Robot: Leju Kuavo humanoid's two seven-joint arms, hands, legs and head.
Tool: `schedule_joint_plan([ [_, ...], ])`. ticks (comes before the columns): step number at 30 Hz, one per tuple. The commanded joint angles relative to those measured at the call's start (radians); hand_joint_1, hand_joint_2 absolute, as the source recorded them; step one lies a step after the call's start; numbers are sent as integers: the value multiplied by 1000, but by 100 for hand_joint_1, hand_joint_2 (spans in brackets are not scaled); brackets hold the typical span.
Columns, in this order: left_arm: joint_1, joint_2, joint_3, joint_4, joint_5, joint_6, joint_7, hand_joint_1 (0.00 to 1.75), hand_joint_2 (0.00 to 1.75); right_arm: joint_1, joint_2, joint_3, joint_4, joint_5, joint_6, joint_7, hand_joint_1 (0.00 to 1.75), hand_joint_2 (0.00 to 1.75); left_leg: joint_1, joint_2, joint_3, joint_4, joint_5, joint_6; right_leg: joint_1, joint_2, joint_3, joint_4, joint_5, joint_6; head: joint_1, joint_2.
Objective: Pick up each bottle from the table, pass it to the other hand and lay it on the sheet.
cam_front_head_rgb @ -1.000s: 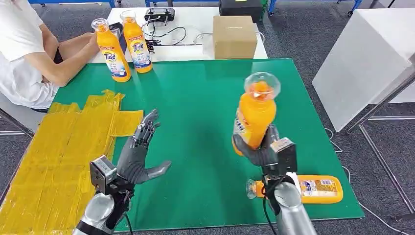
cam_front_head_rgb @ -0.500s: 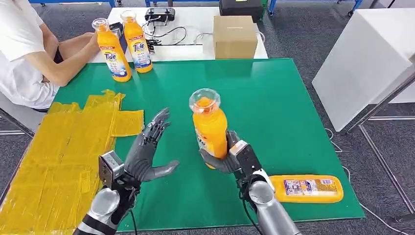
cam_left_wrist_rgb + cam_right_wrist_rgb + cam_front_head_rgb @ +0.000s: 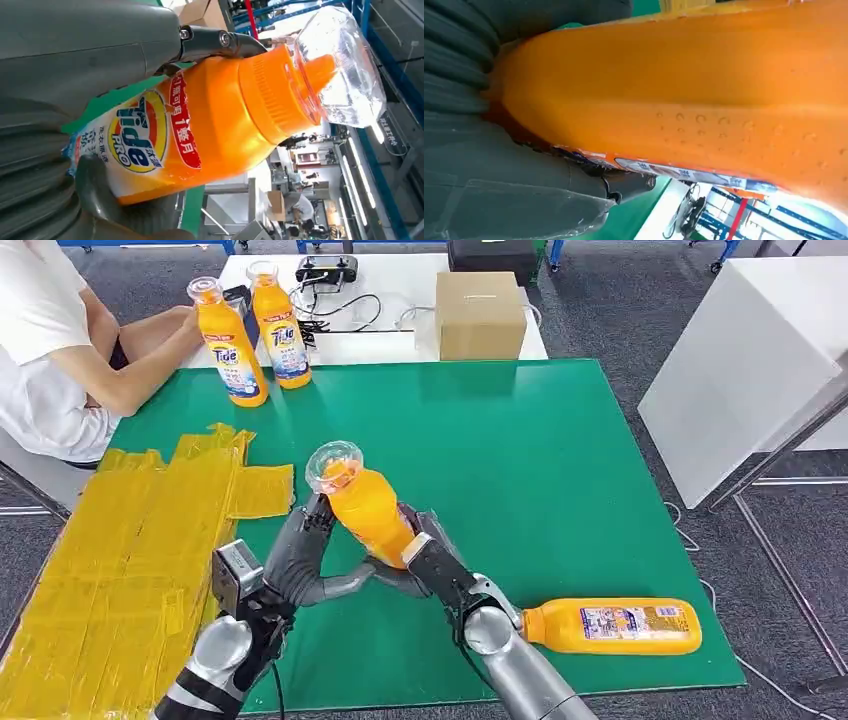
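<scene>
Two hands now meet at the centre of the head view, low in the frame. One second ago the right hand (image 3: 425, 558) held the bottle (image 3: 362, 502) high at centre right, and the left hand (image 3: 300, 558) waited apart with fingers spread. Half a second ago the bottle had come halfway across. Now it leans toward the upper left, and its body is still clear of the left hand's palm, with only the fingertips near its shoulder. The right hand's fingers are clamped round the lower body. The left hand is around the bottle, thumb below and fingers beside the shoulder, but whether it grips firmly cannot be told. By the look of it, the handover has begun and the release has not.

The bottle is smooth orange plastic, with a ridged collar and a clear faceted cap (image 3: 345, 65). Small raised dots and rings are moulded in rows on its side in the right wrist view. A glossy label (image 3: 137, 137) wraps its body.

A second bottle (image 3: 612, 626) lies on its side at lower right on the matte green table (image 3: 560, 460). Two more bottles (image 3: 255, 335) stand at upper left, beside a seated person (image 3: 60, 350). The yellow sheet (image 3: 110, 570), crinkled and seamed, covers the left side.
</scene>
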Motion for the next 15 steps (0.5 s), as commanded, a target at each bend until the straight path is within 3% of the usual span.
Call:
schedule_joint_plan([
  [1,-54,-3,-10,99,15,-1,6,0,175,-61,11,168,-1,114,-69,-21,175,175,1,4,4,0,-2,-1,1,3,4,-1,-1,0,0,0],
  [6,-62,-9,3,128,27,0,-2,0,175,-42,-18,278,-117,138,-70,-35,175,175,0,0,3,0,-1,-1,0,-1,3,-1,-2,0,0,0],
  [15,-69,-13,6,141,29,1,-3,0,175,-42,-20,299,-124,146,-69,-34,175,175,1,2,4,0,-2,-1,1,1,4,-1,-1,0,0,0],
])
